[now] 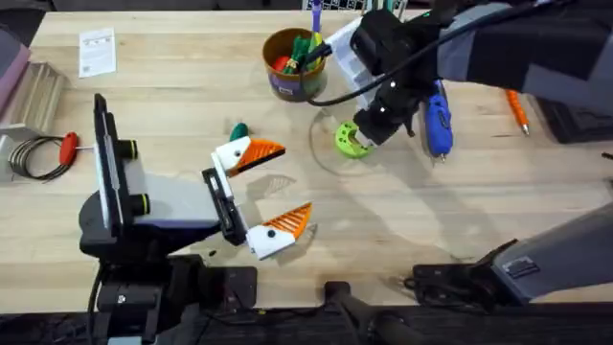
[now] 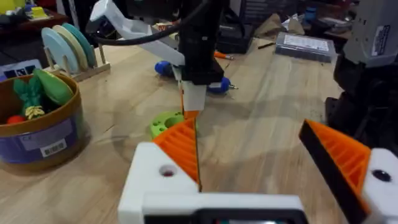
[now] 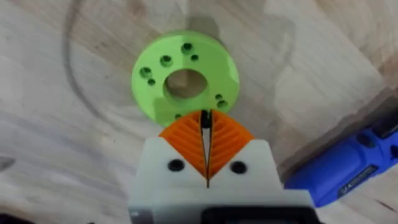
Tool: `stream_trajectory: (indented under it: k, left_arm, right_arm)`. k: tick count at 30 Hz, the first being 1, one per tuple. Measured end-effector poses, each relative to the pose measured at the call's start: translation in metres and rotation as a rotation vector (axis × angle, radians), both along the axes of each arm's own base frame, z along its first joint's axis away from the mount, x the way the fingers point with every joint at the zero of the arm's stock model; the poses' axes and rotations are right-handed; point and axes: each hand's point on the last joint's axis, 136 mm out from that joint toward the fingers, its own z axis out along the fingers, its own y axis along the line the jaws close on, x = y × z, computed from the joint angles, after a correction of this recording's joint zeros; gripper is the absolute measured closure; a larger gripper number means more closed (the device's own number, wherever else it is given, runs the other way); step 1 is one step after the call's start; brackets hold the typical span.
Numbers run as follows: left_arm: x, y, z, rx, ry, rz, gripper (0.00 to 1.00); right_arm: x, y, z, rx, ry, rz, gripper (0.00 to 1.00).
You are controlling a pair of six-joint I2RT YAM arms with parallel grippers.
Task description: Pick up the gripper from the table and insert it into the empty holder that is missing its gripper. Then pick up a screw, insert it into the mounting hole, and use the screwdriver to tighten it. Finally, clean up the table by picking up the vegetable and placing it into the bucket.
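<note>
My left gripper [image 1: 295, 184] [image 2: 249, 130] stands wide open over the table's middle. Each of its white holders [image 1: 233, 156] [image 2: 155, 180] carries an orange ribbed gripper wedge [image 1: 264, 150] [image 2: 180, 146]. My right gripper [image 1: 364, 127] [image 3: 205, 121] [image 2: 190, 111] is shut, its tips down at the rim of a lime-green disc [image 1: 351, 141] [image 3: 183, 74]. A tiny dark bit sits between the pad tips; I cannot tell whether it is a screw. The blue screwdriver [image 1: 439, 117] [image 3: 348, 171] lies just right of the disc. The dark green vegetable [image 1: 238, 129] lies just behind the upper holder. The bucket [image 1: 280, 86] [image 2: 43, 140] stands at the back, with toys inside.
A red-handled tool [image 1: 69, 147] and a wire coil lie at the far left, near a paper slip [image 1: 97, 51]. An orange-handled tool [image 1: 517, 110] lies at the right. A rack of plates [image 2: 65, 46] stands behind the bucket.
</note>
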Motion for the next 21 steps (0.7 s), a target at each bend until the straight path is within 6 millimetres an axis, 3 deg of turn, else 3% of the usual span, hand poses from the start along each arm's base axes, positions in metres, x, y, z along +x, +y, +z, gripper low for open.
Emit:
stream_trajectory:
  k: [5,14,21]
  left_arm:
    - [0.000,0.000,0.000,0.000,0.000,0.000,0.014]
    - [0.000,0.000,0.000,0.000,0.000,0.000,0.015]
    - [0.000,0.000,0.000,0.000,0.001,0.000,0.015]
  right_arm:
    - [-0.012,-0.006,0.023,-0.004,0.013,-0.004,0.995]
    - [-0.005,0.000,0.129,0.087,-0.138,-0.030,0.995]
    - [-0.017,0.021,0.178,0.127,-0.186,0.028,0.995]
